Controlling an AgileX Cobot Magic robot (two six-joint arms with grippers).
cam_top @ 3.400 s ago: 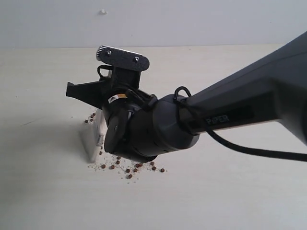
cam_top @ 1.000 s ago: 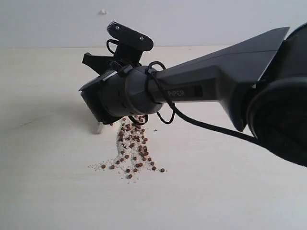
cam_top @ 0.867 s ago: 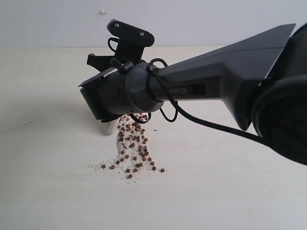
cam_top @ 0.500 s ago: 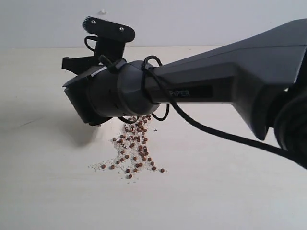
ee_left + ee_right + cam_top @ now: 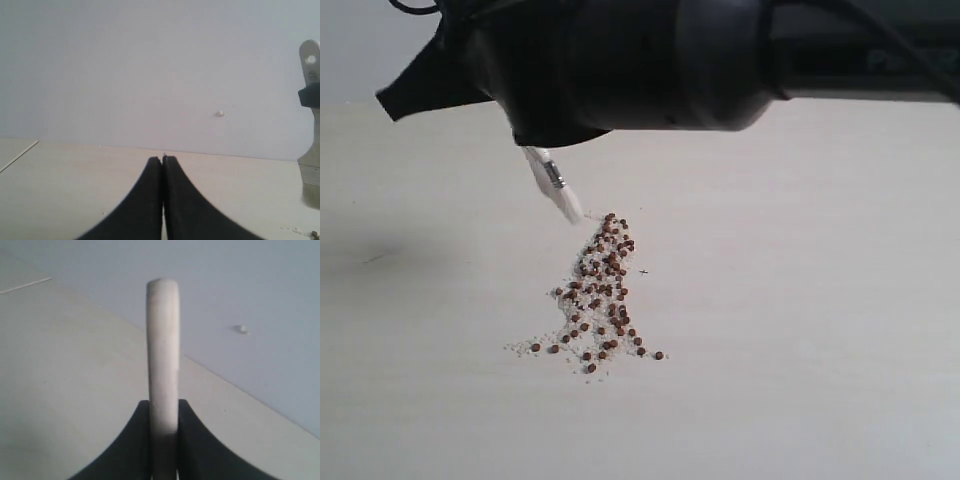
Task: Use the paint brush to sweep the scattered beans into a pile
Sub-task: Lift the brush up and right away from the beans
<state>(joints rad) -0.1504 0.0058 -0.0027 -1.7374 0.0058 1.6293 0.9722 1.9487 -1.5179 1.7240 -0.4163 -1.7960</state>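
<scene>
The beans [image 5: 601,290] lie in a narrow heap on the pale table, widening at the near end among off-white crumbs. The paint brush [image 5: 554,184] hangs bristles-down just above the heap's far end, under my right arm [image 5: 650,60]. My right gripper [image 5: 163,403] is shut on the brush's wooden handle [image 5: 162,340], seen edge-on. In the left wrist view the paint brush [image 5: 311,120] stands at the edge, with its hang hole and ferrule showing. My left gripper [image 5: 162,159] is shut with nothing in it, off to the side and pointing across the table.
The pale table [image 5: 820,300] ends at a grey wall [image 5: 150,70] with a small white knob [image 5: 219,113]. A faint mark [image 5: 376,258] lies on the left. My right arm fills the top of the exterior view.
My right arm has risen and swung nearer the camera, lifting the brush off the table. Earlier strokes gathered the beans into the narrow heap; they have not moved in the last half second.
</scene>
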